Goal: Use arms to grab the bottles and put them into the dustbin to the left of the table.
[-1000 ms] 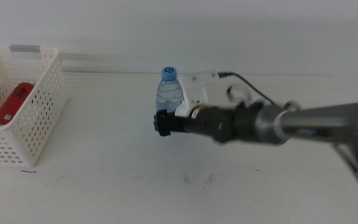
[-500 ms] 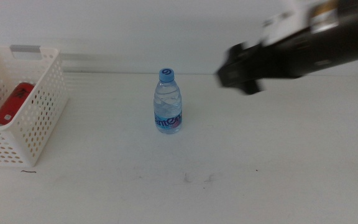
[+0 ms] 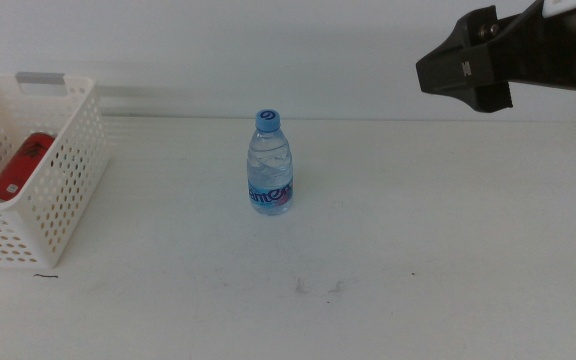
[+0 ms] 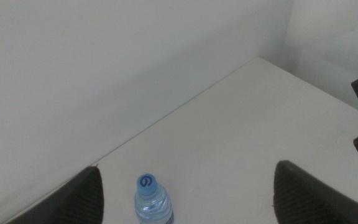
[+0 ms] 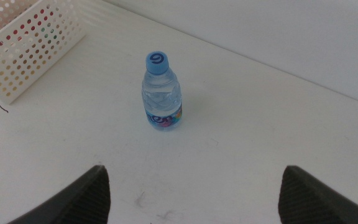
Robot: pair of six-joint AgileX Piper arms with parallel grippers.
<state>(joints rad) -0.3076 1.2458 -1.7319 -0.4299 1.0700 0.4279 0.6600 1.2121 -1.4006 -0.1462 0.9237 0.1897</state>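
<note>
Red soda can (image 3: 16, 166) already lying in the white perforated dustbin (image 3: 66, 180); clear water bottle (image 3: 270, 166) not yet collected.

Stands upright with blue cap on, alone near the middle of the white surface (image 3: 448, 240), well apart from the dustbin at the far left edge. No yellow juice bottle visible anywhere, so cannot tell whether binned or out of frame. Right claw (image 3: 465, 68) raised high at the upper right, well clear of the bottle and pinching nothing; wrist view shows its jaws spread wide, bottle (image 5: 161, 92) centred between them but far below. Left claw (image 4: 185, 193) out of the middle view, jaws likewise spread and empty, looking down over the bottle's cap (image 4: 146, 182). Probably one bottle left to grab and drop in.
</note>
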